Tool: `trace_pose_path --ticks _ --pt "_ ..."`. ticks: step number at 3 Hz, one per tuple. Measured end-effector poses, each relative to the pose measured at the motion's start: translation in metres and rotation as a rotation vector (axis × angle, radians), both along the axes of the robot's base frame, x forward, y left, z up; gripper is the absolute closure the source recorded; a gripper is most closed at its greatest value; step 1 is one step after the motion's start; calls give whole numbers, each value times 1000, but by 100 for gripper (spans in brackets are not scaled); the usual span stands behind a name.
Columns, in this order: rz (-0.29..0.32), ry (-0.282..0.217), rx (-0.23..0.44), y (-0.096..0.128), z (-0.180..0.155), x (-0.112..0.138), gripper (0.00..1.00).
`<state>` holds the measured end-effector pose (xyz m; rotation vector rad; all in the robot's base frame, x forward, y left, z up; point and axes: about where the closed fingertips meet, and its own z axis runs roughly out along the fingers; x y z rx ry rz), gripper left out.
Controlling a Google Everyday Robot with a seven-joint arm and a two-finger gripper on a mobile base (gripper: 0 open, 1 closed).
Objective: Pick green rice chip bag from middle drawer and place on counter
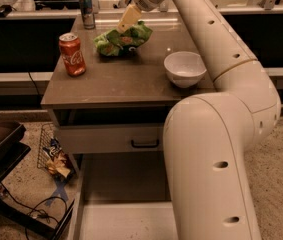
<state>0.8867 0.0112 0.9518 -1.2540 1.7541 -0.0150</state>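
I see the gripper (pixel 129 19) over the counter's (pixel 121 81) far side, right at the bag's (pixel 122 38) top edge. The bag lies on the counter. A can (pixel 72 54) stands left of the gripper, a bowl (pixel 185 69) right and nearer me, and the open drawer (pixel 126 219) is well below.

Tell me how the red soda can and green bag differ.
The can stands upright; the bag lies slumped. The can is red and smooth; the bag is green and crinkled. The gripper is at the bag's far edge, away from the can. Both rest on the counter.
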Motion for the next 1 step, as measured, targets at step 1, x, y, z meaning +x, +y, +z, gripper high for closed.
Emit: trace_pose_path --ticks 1 --pt "0 0 0 0 0 0 0"
